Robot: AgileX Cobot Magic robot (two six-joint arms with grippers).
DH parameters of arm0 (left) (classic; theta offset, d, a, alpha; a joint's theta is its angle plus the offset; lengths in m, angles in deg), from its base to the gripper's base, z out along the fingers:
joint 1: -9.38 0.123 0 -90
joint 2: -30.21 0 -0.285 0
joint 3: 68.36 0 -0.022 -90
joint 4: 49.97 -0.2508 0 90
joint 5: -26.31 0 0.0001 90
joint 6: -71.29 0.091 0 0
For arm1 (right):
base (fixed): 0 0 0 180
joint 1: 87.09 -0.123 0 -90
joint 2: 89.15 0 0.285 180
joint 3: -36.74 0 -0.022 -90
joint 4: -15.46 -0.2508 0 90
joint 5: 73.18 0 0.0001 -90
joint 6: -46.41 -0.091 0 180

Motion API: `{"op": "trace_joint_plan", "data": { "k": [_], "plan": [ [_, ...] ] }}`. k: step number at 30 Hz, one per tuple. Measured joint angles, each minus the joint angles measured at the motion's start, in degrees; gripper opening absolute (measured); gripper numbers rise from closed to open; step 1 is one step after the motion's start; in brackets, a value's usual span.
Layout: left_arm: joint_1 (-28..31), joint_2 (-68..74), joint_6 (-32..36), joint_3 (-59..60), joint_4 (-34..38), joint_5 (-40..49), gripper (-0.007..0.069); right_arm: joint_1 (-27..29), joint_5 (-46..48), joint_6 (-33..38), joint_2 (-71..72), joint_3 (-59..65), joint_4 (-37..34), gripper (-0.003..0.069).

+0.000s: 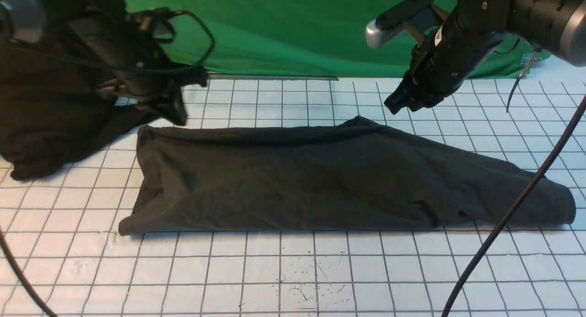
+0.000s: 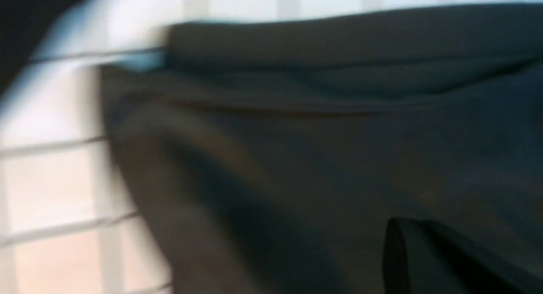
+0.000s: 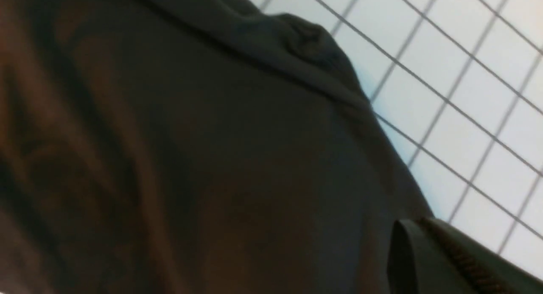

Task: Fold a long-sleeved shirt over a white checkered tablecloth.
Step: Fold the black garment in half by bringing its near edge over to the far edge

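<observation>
The long-sleeved shirt lies as a long dark charcoal band across the white checkered tablecloth. Its print and collar do not show. My left gripper is blurred and hovers at the shirt's far left corner, shut, with nothing seen between its fingers. My right gripper hangs shut a little above the shirt's far edge, right of the middle, apart from the cloth. The left wrist view is blurred and shows shirt beside tablecloth and closed fingertips. The right wrist view shows shirt folds, tablecloth and closed fingertips.
A blacker, shapeless heap of cloth lies at the far left under the left arm. A green backdrop hangs behind the table. A black cable crosses the shirt's right end. Scribble marks sit near the front.
</observation>
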Motion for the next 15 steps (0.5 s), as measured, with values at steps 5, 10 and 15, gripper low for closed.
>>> {"op": "trace_joint_plan", "data": {
  "k": [5, 10, 15],
  "plan": [
    [-3.79, 4.60, 0.29, 0.00, 0.87, -5.14, -0.0001, 0.00, -1.70, 0.18, 0.00, 0.00, -0.88, -0.0003],
    [-5.71, 10.35, 0.30, 0.00, 2.18, -12.75, -0.0001, 0.00, -2.40, 0.18, 0.00, 0.00, -1.36, -0.0003],
    [-4.97, 12.24, -0.32, 0.00, 2.62, -25.52, 0.0000, 0.07, -2.10, 0.18, 0.00, 0.00, -1.53, -0.0003]
  ]
}}
